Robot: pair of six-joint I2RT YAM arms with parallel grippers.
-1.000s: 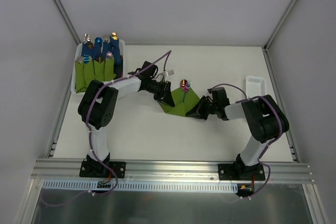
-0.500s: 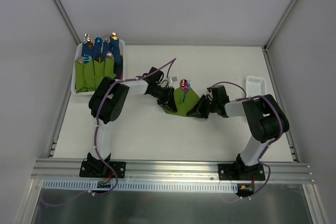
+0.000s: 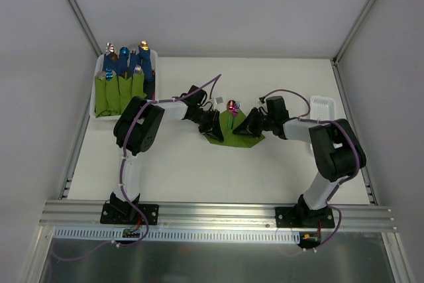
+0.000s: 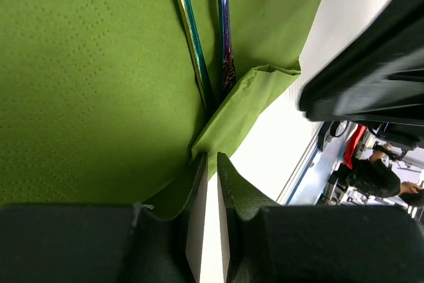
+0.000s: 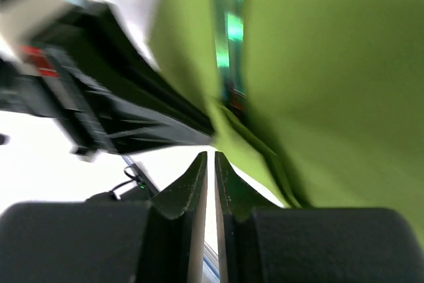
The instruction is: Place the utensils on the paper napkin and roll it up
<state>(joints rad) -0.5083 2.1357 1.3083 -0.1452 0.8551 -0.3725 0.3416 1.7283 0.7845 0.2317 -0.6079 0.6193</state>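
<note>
Middle of tabletop [image 3: 199, 177], between the two hands: napkin [image 3: 225, 137], part folded, utensils [image 3: 231, 107] on top. Well apart: tray [image 3: 93, 105] of blue-handled bundles at far left, small white tray [image 3: 322, 108] at far right.

Left hand [image 4: 209, 158]: shut to a slit, nipping a raised fold of napkin right at the tips. Right hand [image 5: 211, 158]: likewise shut to a slit but raised clear of the napkin, holding nothing. Sitting very near each other, just across the fold.

Orientation of utensils: long axis running roughly away from the arm bases, tilted slightly. Shiny reddish ends toward the far edge, poking past the napkin's far corner. Slim stems toward the near side, side by side, nearly parallel, lower tips tucked under the folded flap.

Likely trouble from here, by judgement:
- Tearing of thin paper, from opposed pulling should both hands pinch so close together.
- Stems skidding out the open far end, from rolling along rather than across the long axis, or from lifting the fold too steeply.
- Loose, crooked roll, from a flap creased askew over the stems.
- Knocking of hand against hand, given the tight quarters.
</note>
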